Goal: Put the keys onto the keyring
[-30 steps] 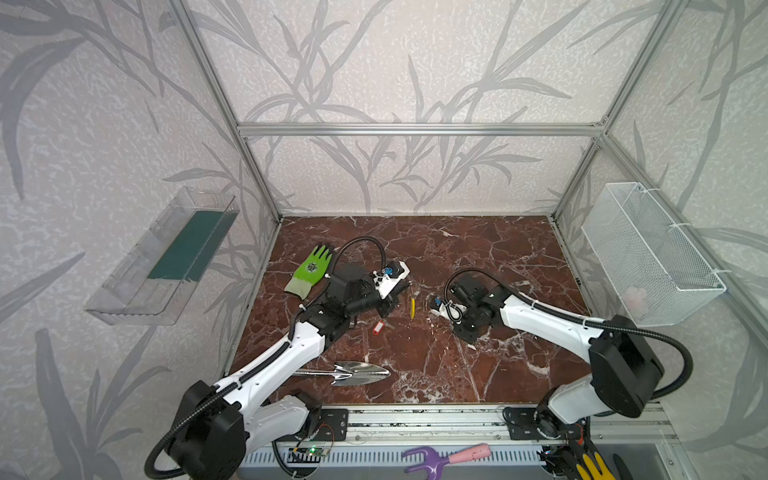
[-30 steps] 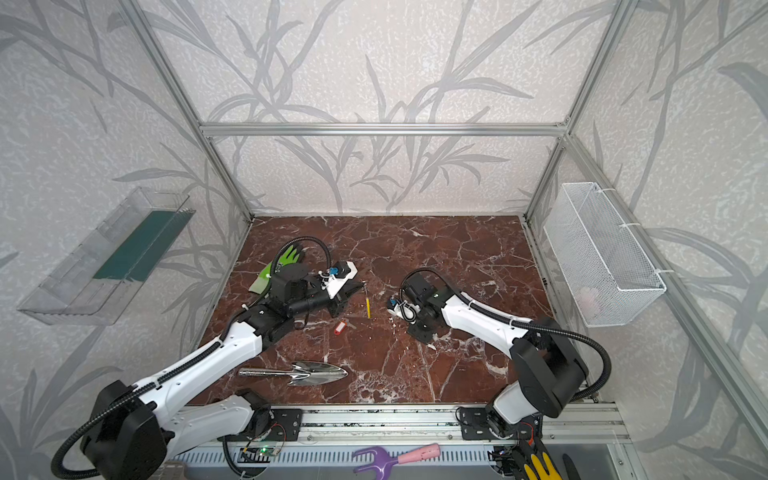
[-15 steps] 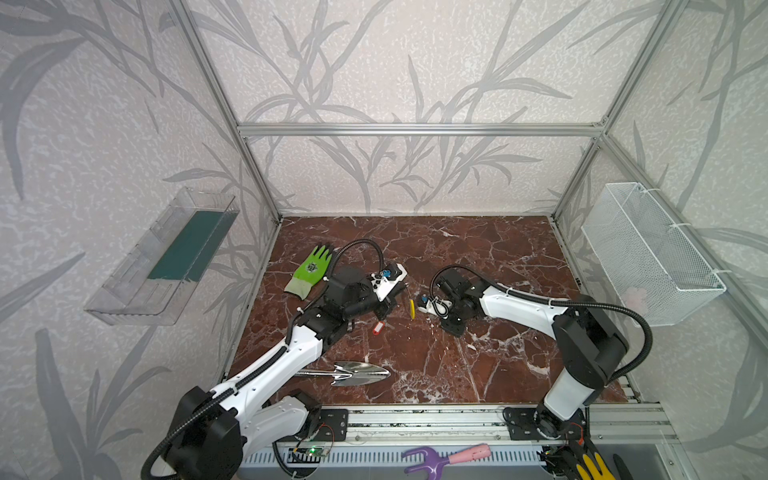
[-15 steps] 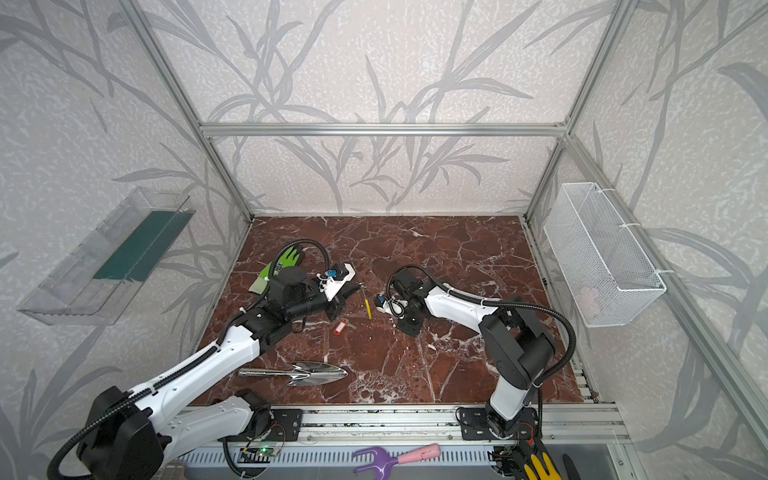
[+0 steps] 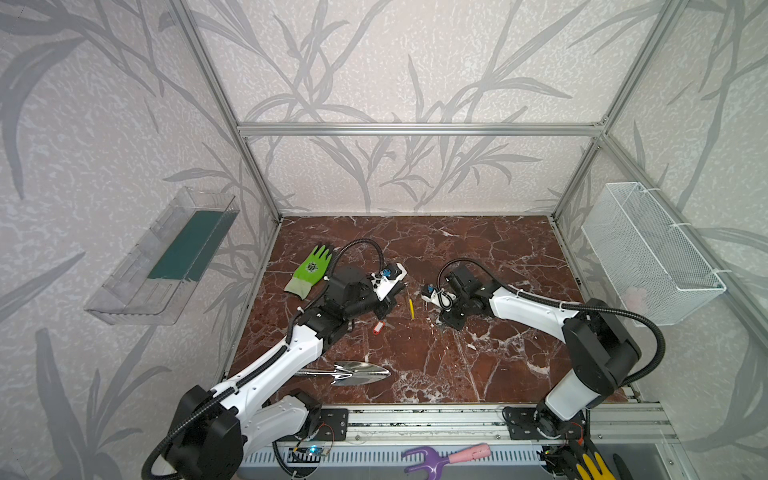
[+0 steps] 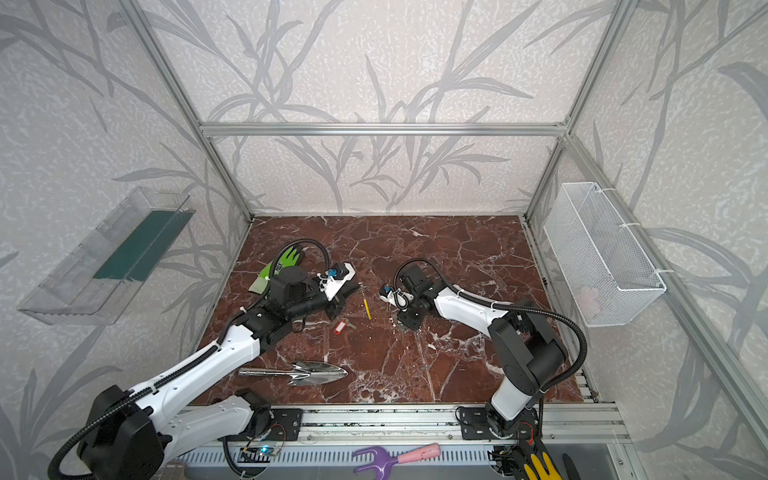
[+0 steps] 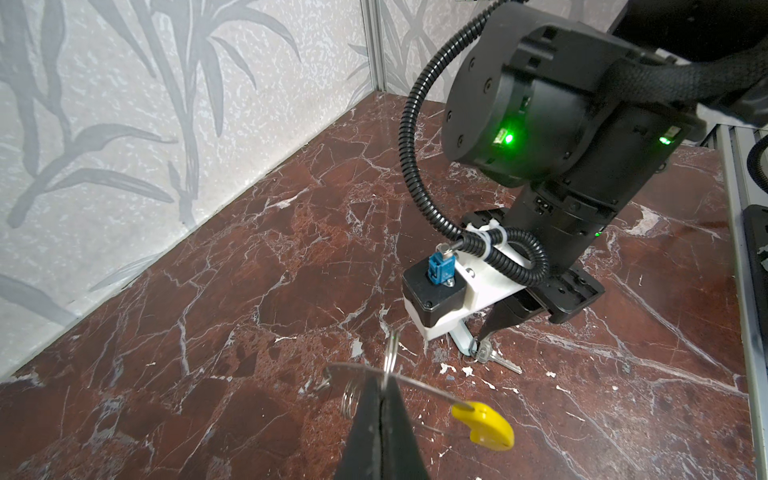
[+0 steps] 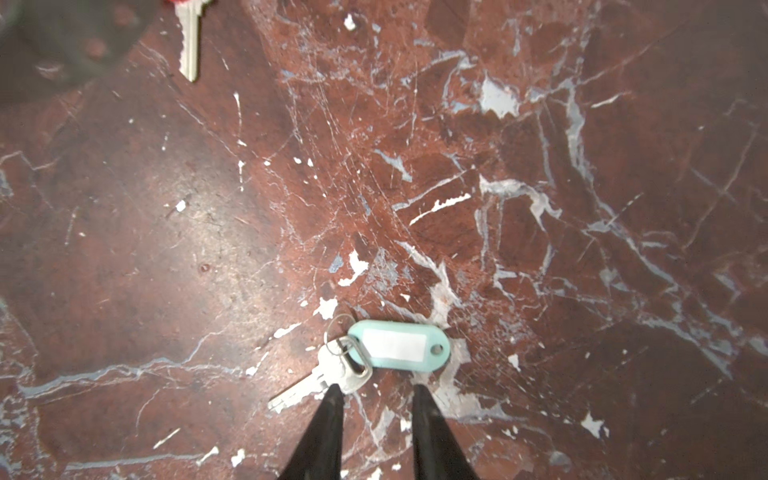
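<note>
— Left side?
— Left gripper [image 7: 381, 384] is still pinching the keyring [image 7: 482, 422] tight, unmoved; red-tagged key [image 5: 377, 328] is lying on the marble [image 5: 457, 365] nearby.
— Right?
— Right gripper [image 8: 376, 395], shifting inward since a second ago, is hovering narrowly parted at the mint-tagged key [image 8: 397, 345].

— Off-task stuff, quick?
— Red-brown marble tabletop [image 5: 478, 249] under everything. Bright green knit glove [image 5: 311, 270] lies flat at my far left, near the wall. Shiny steel trowel [image 5: 353, 371] lies near the front edge, left of middle, blade pointing right.
— Walls?
— Clear plastic tray [image 5: 124, 291] on my left wall, dark green sheet [image 5: 187, 245] inside it. White wire mesh basket [image 5: 648, 253] on my right wall, something pale pink [image 5: 633, 297] in it, can't tell what.
— Off the table?
— Purple hand fork with pink handle [image 5: 444, 457] beyond the aluminium front rail [image 5: 415, 424]. Yellow-and-black glove [image 5: 594, 467] at my right corner, partly cut off.
</note>
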Controlling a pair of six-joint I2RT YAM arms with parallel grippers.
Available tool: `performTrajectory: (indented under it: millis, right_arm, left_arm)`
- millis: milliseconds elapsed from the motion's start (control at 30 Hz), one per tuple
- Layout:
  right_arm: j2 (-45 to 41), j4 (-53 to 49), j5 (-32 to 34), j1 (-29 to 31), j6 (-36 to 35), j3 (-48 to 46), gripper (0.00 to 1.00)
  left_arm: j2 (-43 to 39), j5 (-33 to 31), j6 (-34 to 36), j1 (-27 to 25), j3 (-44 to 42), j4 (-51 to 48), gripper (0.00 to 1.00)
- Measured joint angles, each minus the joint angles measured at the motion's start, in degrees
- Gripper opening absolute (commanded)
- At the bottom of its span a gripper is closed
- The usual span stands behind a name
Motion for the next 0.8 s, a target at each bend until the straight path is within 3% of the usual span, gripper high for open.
performTrajectory:
  millis: [333, 800]
  right_arm:
    - [-0.04, 1.79, -2.62, 0.42, -7.19, -2.1, 0.31]
    - [4.28, 1.64, -2.45, 0.94, -10.05, -0.55, 0.3]
  left_arm:
    - [0.0, -0.04, 0.0, 0.0, 0.0, 0.0, 0.0]
    - [-0.11, -0.72, -0.02, 0.0, 0.0, -0.04, 0.0]
